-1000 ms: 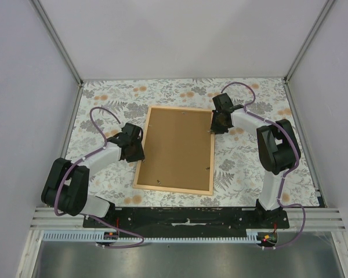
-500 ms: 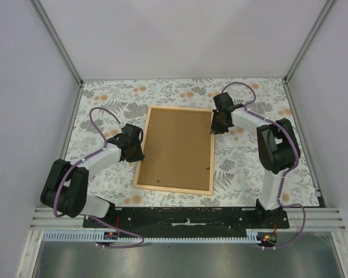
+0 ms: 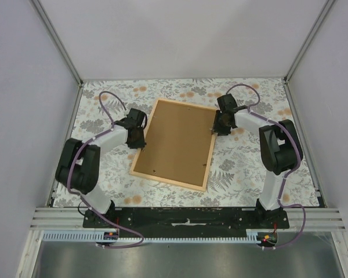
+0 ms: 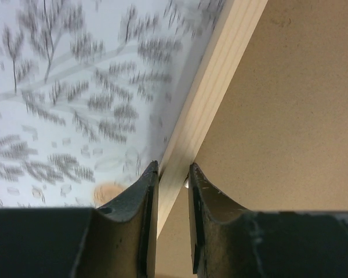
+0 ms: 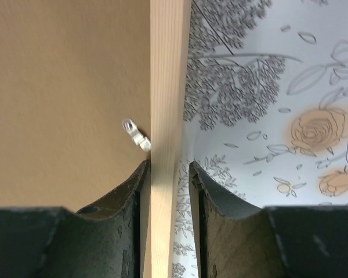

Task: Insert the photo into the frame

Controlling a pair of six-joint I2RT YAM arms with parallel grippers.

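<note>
Nearest the arm bases, the frame [image 3: 168,180] lies flat on the floral table [image 3: 249,168], back side up, with a brown board [image 3: 174,145] filling it. It sits about mid-table and a bit skewed, its far end swung toward 1 o'clock.

The left claw [image 3: 136,139] is at the frame's 9 o'clock side. In the wrist view it's clearly pinching the pale wood rail: one finger [image 4: 140,200] sits on the cloth side and the other on the board side, with the rail jammed tight between them, no daylight.

A little farther back, the right claw [image 3: 218,126] is on the opposite long side, around 2 o'clock of the frame. It straddles that rail too. The board-side finger [image 5: 133,197] is right up against the wood, but a thin sliver of cloth shows between the rail and the outer finger. So it's opening around the rail, and it's not really biting.

There's a tiny metal tab [image 5: 136,134] on the board, touching the rail just past that inner fingertip
</note>
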